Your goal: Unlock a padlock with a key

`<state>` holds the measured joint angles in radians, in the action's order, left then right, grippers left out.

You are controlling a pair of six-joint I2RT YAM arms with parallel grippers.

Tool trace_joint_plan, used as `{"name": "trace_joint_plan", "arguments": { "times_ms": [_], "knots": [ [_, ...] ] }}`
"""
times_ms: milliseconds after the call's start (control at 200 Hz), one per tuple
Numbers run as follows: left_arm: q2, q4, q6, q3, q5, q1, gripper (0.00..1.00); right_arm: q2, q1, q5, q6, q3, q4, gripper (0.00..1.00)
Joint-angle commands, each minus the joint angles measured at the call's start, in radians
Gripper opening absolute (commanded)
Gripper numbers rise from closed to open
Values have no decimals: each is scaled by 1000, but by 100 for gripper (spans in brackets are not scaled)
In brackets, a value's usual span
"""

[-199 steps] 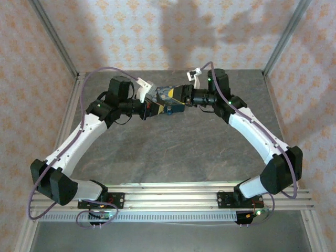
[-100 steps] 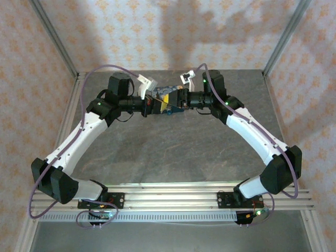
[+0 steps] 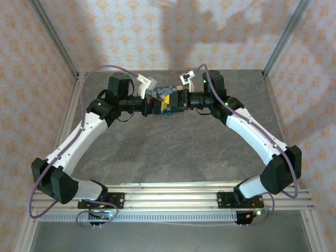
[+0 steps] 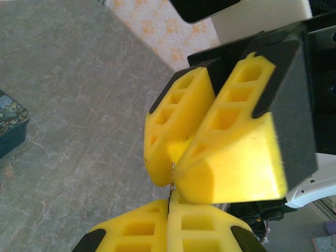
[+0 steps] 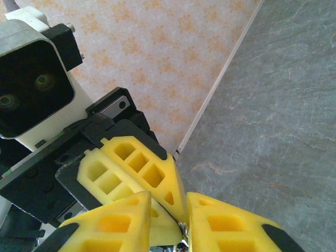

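Backdrop: pale wallpaper (image 3: 157,37) with an orange flower print covers the walls, and slanted metal posts (image 3: 52,37) stand at the corners.
Table: a grey, stone-patterned table (image 3: 173,152) carries both arms, whose bases are bolted to rails at its near edge.
Arms: the two white and black arms reach inward and meet tip to tip above the far middle of the table.
Left gripper: the left gripper (image 4: 169,202) has its yellow foam pads (image 4: 210,226) pressed flat together. Only a thin seam shows between them, and they are clamped on the key.
Key: the key (image 4: 171,176) is a tiny pale metal sliver standing out of that seam. It is raised off the table and points into the tips of the other gripper. The right wrist view shows a small metallic glint at the same meeting point.
Right gripper: the right gripper (image 5: 184,218) faces the left one head-on. Its yellow fingers form a narrow V with their tips drawn in at the key. Whether they actually pinch the sliver cannot be told.
Box: a dark blue box (image 4: 9,126) with a swirly print sits on the table. In the left wrist view it is at the left edge, well apart from the pads.
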<state>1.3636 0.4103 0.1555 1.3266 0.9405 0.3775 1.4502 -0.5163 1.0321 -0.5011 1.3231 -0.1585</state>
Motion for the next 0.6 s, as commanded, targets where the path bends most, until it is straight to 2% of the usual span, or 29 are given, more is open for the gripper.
{"name": "trace_joint_plan", "arguments": {
  "times_ms": [0, 150, 290, 480, 515, 570, 596],
  "knots": [
    [-29, -83, 26, -1, 30, -5, 0, -22, -10, 28, -7, -31, 37, 20],
    [-34, -102, 42, -9, 35, -5, 0, -24, -9, 29, -4, -28, 36, 13],
    [-36, -107, 44, -13, 31, -4, 0, -27, -8, 18, 9, -28, 28, 0],
    [-50, -62, 37, -7, -65, -5, 0, -51, -8, -84, 120, -13, -64, 0],
    [-52, -44, 30, -3, -82, -5, 7, -56, -8, -116, 155, -1, -104, 0],
    [-56, -9, 17, 3, -121, -6, 31, -59, -8, -166, 221, 28, -175, 0],
    [-60, 8, 11, 4, -141, -8, 36, -60, -8, -196, 257, 46, -215, 0]
  ]
}}
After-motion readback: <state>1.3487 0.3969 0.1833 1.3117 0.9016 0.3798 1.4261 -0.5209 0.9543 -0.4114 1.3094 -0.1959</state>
